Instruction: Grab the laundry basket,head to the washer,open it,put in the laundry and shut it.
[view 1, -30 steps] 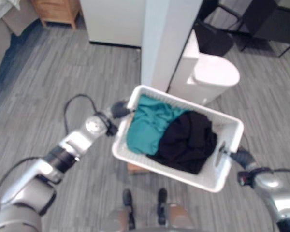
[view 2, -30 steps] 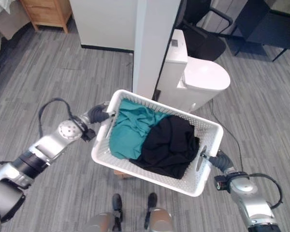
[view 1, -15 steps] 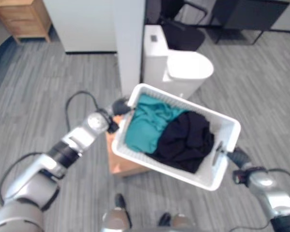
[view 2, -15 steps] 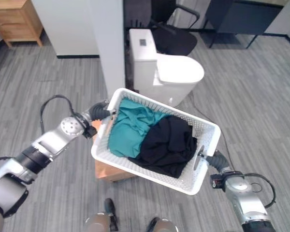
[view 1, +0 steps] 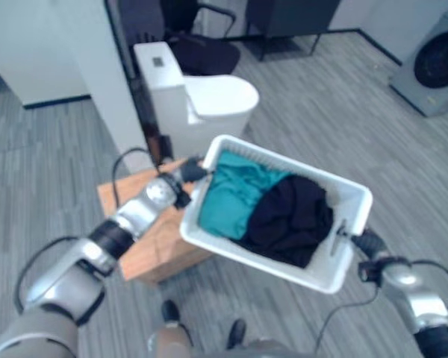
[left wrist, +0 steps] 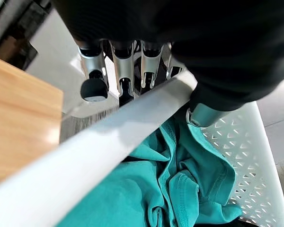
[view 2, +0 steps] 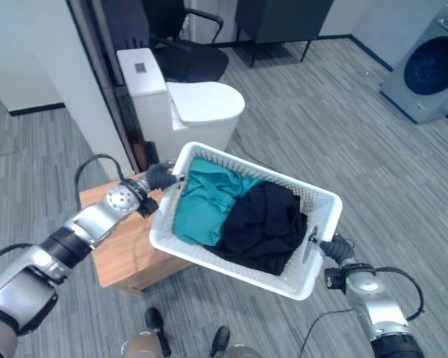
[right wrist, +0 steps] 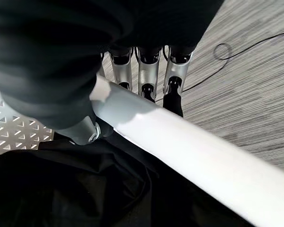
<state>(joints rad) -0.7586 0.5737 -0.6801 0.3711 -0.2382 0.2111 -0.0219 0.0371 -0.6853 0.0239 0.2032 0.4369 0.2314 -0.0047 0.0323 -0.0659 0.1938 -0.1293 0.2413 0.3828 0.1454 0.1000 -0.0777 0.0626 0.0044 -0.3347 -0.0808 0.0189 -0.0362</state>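
Note:
I hold a white laundry basket in the air between both hands, above the floor. Inside lie a teal garment and a black garment. My left hand is curled round the basket's left rim, fingers under it and thumb over. My right hand grips the right rim the same way. A grey washer with a round dark door stands at the far right.
A low wooden table sits under the basket's left end. A white toilet stands behind the basket, a black chair behind that, and a dark cabinet beyond. Grey plank floor stretches right toward the washer.
The camera has swung right: the washer has come into sight at far right and the toilet has slid left. Both hands still hold the basket the same way.

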